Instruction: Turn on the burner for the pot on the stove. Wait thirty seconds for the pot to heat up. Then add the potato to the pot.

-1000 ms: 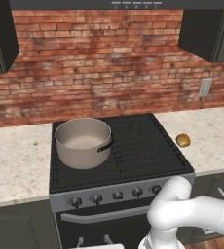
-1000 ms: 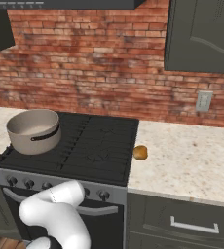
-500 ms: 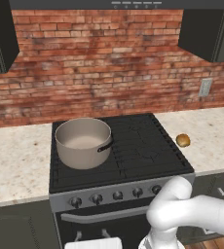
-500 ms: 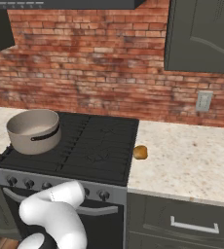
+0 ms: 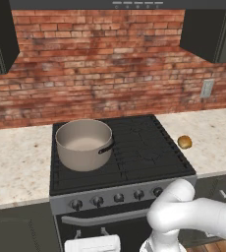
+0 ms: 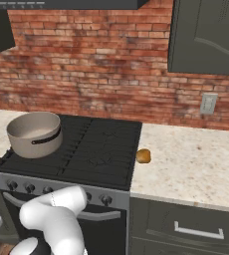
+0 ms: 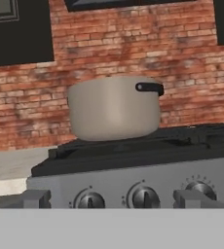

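**Grey fingers spread wide before the stove knobs**

Grey and blocky, the two fingers (image 7: pixel 36 198) of the end effector (image 7: pixel 115 199) rise at the bottom of the hand view, one at the far left and one toward the right, standing fully apart with nothing between them and touching nothing. Between and just beyond them lies the silver front strip of the stove (image 7: pixel 133 151), with three round dark knobs (image 7: pixel 144 197) in a row. The end effector sits low, level with that strip and looking straight at it.

Above the knobs, the pot (image 7: pixel 113 108) stands upright on the black grates, at the left of the cooktop in both base views (image 5: pixel 83 143) (image 6: pixel 35 133). Its opening faces straight up, and its short dark handle (image 5: pixel 105 147) sticks out level from the side wall, toward the middle of the stove and slightly forward. In the hand view the handle (image 7: pixel 149 88) shows at the upper right of the pot.

The potato (image 5: pixel 184 141) lies on the speckled light desk (image 5: pixel 218 142) to the right of the stove, just off the cooktop's right edge and well apart from the pot; the right base view shows it (image 6: pixel 143 156) close beside the stove's edge. It is too round to give a clear long axis.

A red brick wall (image 5: pixel 110 64) runs behind, with dark cabinets (image 6: pixel 206 35) above.
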